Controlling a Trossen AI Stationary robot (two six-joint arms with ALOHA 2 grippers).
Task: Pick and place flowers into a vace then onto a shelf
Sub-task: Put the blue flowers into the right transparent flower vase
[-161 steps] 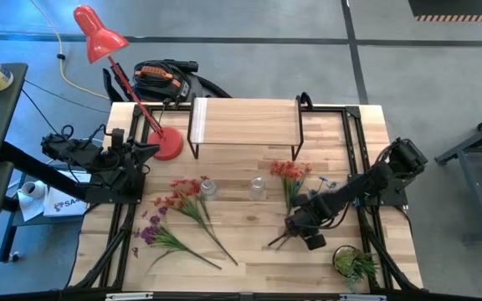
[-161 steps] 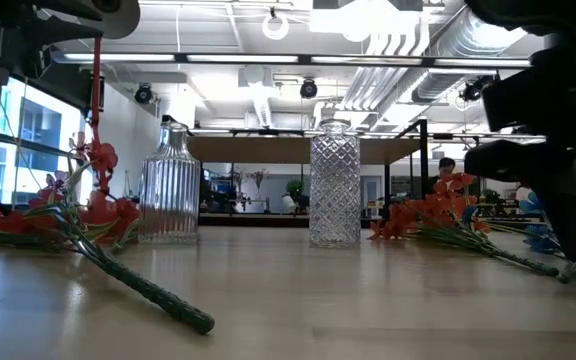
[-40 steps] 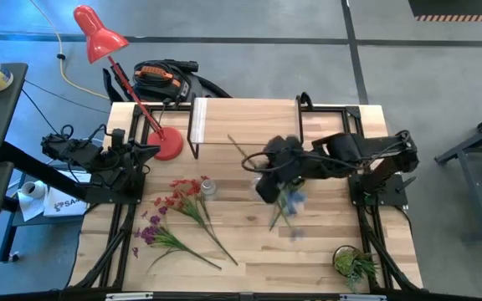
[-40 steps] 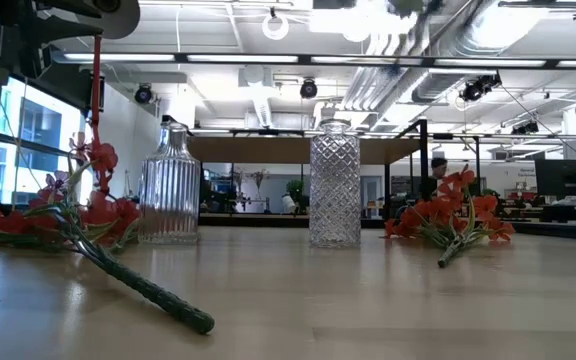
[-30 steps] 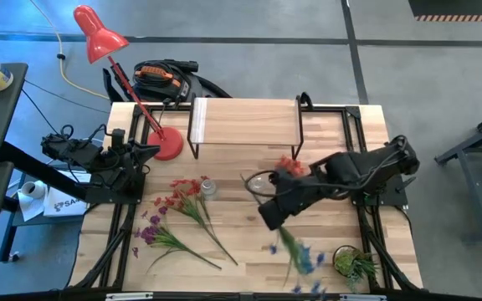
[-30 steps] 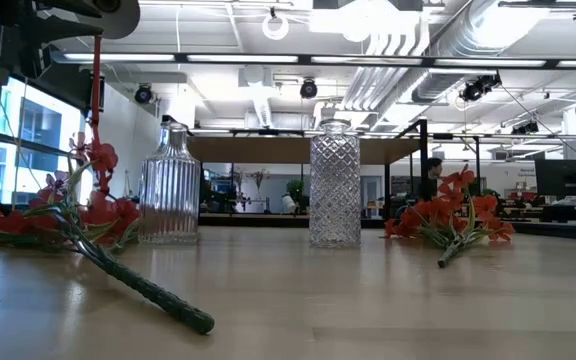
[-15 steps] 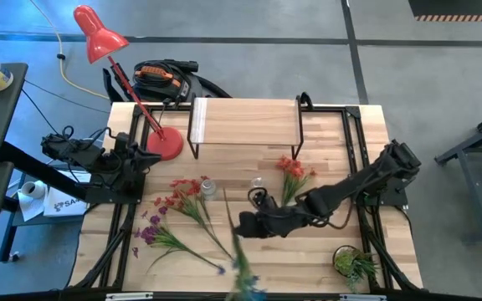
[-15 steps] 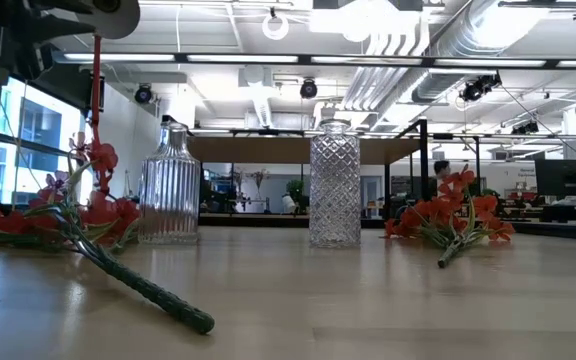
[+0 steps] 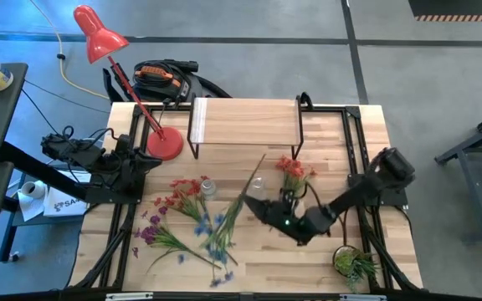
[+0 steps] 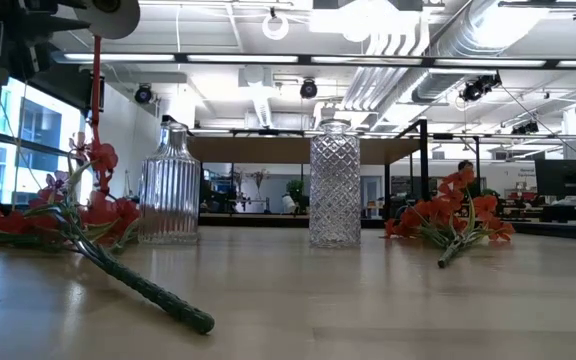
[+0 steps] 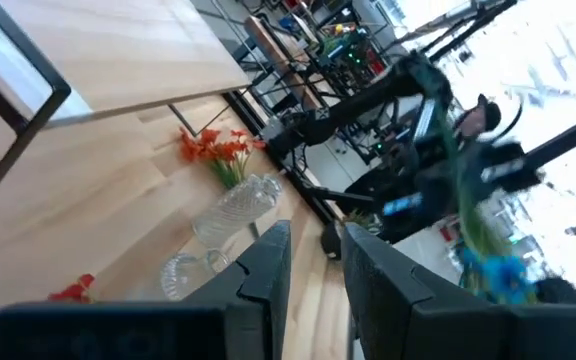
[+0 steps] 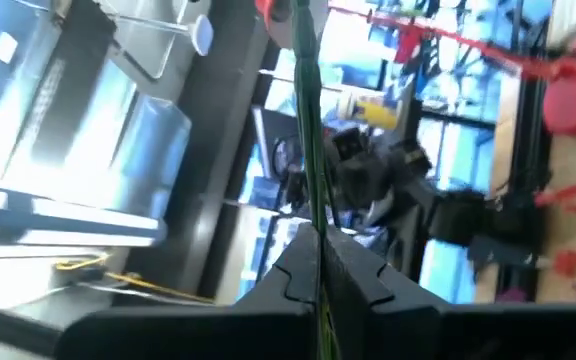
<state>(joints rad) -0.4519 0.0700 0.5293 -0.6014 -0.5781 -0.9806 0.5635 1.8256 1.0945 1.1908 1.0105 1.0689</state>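
Note:
My right gripper point(image 9: 248, 203) point(image 12: 318, 262) hangs above the table's middle, shut on a blue flower spray point(image 9: 216, 230). Its bare stem end point(image 9: 264, 155) points at the shelf point(image 9: 245, 121); the blossoms point near-left. Two glass vases point(image 9: 208, 188) point(image 9: 258, 186) stand upright before the shelf; the low view shows the ribbed vase point(image 10: 171, 185) and the diamond-cut vase point(image 10: 335, 185). Orange flowers point(image 9: 291, 171), red flowers point(image 9: 182, 196) and purple flowers point(image 9: 151, 234) lie flat on the tabletop. My left gripper point(image 9: 146, 159) point(image 11: 318, 265) waits at the left edge, open, with nothing between its fingers. My right gripper pinches the blue flower's thin green stem point(image 12: 313, 215) between its two fingers, about midway along point(image 9: 243, 201). The fingers come roughly level from the table's right and lie across the stem. The spray is lifted clear of the table, slanting from far right to near left.
A red desk lamp point(image 9: 164, 144) stands at the far left beside my left gripper. A small leafy green plant point(image 9: 354, 263) sits at the near right corner. Bare tabletop point(image 9: 308, 267) lies along the near edge.
My right gripper has risen and moved toward the table's left while its wrist turned over. The blue spray has swung with it: its blossoms swept from the near right around to the near left, and its stem end now points at the shelf.

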